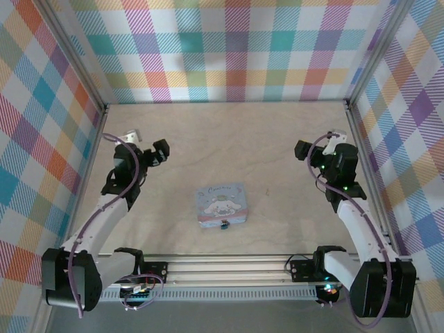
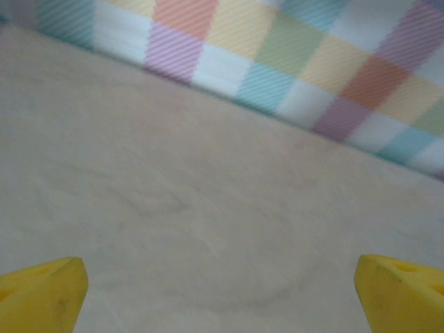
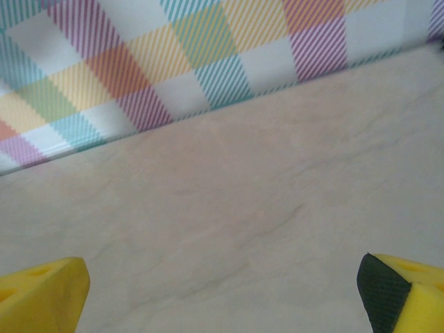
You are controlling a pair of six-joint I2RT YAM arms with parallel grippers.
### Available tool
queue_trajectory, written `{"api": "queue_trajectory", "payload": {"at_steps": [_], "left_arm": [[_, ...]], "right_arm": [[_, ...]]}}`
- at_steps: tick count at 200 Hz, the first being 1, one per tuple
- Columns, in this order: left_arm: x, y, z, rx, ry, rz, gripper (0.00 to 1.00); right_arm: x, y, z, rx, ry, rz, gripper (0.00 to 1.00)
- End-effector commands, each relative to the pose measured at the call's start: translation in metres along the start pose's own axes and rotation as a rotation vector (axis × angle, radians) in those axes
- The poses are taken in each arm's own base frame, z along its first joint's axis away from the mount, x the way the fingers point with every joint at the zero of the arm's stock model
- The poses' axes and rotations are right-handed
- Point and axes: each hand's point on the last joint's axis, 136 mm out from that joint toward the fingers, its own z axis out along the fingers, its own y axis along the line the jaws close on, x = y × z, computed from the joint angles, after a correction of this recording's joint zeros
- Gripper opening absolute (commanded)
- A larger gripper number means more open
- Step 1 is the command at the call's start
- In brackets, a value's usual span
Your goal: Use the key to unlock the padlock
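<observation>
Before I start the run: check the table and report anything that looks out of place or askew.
Nothing looks spilled or damaged. The tin sits slightly turned against the table edges, with the padlock at its near side. A small speck lies to the right of the tin, too small to identify.

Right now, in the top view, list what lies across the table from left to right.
First the left hand, then the tin box, then the right hand.
</observation>
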Motion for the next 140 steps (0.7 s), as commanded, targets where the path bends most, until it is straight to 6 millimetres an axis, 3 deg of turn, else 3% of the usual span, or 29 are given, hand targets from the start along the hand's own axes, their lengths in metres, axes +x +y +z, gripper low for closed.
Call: {"api": "queue_trajectory", "payload": {"at_steps": [1, 34, 83, 109, 140], "left_arm": [[0.058, -0.026, -0.023, 0.029, 0.264, 0.010, 0.98], [0.098, -0.076, -0.062, 0.122, 0.413, 0.091, 0.97], [0.150, -0.147, -0.112, 0.222, 0.591, 0.262, 0.82], [0.173, -0.162, -0.113, 0.127, 0.647, 0.417, 0.81], [0.202, -0.181, -0.097, 0.048, 0.688, 0.568, 0.80]], "right_arm": [[0.055, 0.014, -0.014, -0.066, 0.277, 0.162, 1.00], [0.085, 0.016, -0.020, -0.052, 0.401, 0.180, 1.00], [0.096, 0.016, -0.010, -0.040, 0.454, 0.146, 1.00], [0.098, 0.015, -0.007, -0.030, 0.466, 0.144, 1.00], [0.102, 0.012, -0.008, -0.019, 0.461, 0.140, 1.00]]}}
